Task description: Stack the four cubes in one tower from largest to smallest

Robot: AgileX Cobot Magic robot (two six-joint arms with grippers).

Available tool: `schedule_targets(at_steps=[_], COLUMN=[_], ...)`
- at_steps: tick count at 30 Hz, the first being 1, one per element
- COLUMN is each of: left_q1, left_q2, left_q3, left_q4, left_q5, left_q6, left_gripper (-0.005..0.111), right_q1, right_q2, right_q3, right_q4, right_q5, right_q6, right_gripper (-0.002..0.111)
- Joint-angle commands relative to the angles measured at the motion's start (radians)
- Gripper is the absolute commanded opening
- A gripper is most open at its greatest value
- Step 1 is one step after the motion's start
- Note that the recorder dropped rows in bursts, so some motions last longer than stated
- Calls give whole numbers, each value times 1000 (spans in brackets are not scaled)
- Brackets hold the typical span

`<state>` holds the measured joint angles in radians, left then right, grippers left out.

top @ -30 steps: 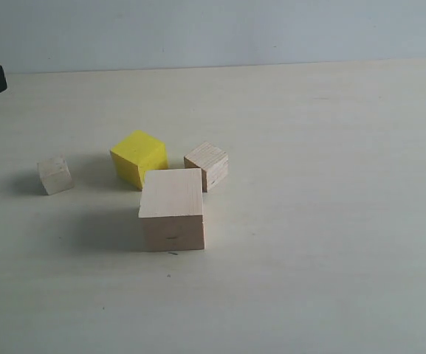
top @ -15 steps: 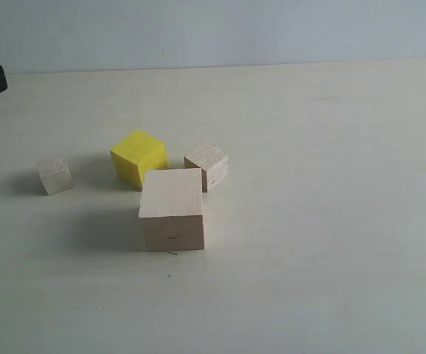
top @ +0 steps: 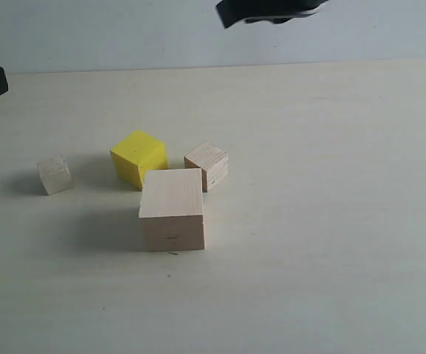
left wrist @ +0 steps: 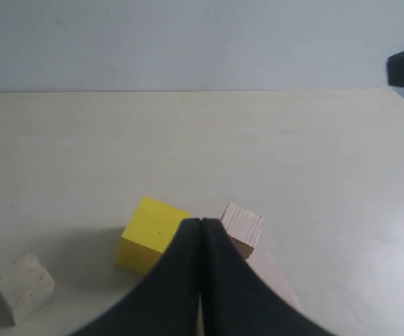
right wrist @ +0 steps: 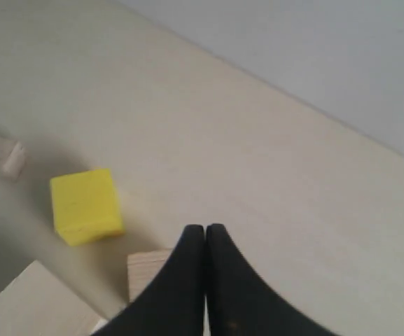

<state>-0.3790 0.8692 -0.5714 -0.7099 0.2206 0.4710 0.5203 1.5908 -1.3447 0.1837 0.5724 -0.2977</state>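
The large pale wood cube (top: pixel 172 210) sits on the bench (top: pixel 331 184), nearest the exterior camera; the yellow cube (top: pixel 139 157) and the grained pale cube (top: pixel 207 165) stand just behind it, side by side; the small whitish cube (top: pixel 55 175) lies apart at the left; nothing is stacked; the left claw (left wrist: pixel 200 225) and right claw (right wrist: pixel 205 231) are both clenched, grasping nothing.

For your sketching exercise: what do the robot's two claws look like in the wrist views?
The left claw and right claw are both plain black, each with two smooth fingers curving out from pointed tips. No cables or markings show.
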Motion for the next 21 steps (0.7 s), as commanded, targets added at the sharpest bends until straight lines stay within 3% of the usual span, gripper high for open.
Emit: schedule_targets(at_steps=[1, 5, 8, 10, 13, 15, 21], left_q1=[1, 1, 1, 1, 1, 1, 1], left_q2=[-8, -8, -8, -8, -8, -8, -8], left_q3=[5, 5, 5, 5, 5, 5, 5], left_q4=[-2, -2, -2, -2, -2, -2, 2], left_q5=[20, 24, 24, 19, 17, 20, 31], left_q6=[-1, -1, -1, -1, -1, -1, -1], left_gripper=[0, 0, 0, 0, 0, 0, 0], right_q1=[14, 27, 57, 84, 158, 177, 183], right_q2=[136, 252, 314, 350, 426, 461, 536], right_q3=[-150, -281, -354, -389, -438, -450, -496], right_q4=[54, 90, 86, 68, -8, -66, -68], right_q5=[139, 250, 278, 275, 259, 232, 211], right_q6=[-61, -59, -63, -99, -125, -103, -64], right_gripper=[0, 1, 9, 18, 48, 55, 56])
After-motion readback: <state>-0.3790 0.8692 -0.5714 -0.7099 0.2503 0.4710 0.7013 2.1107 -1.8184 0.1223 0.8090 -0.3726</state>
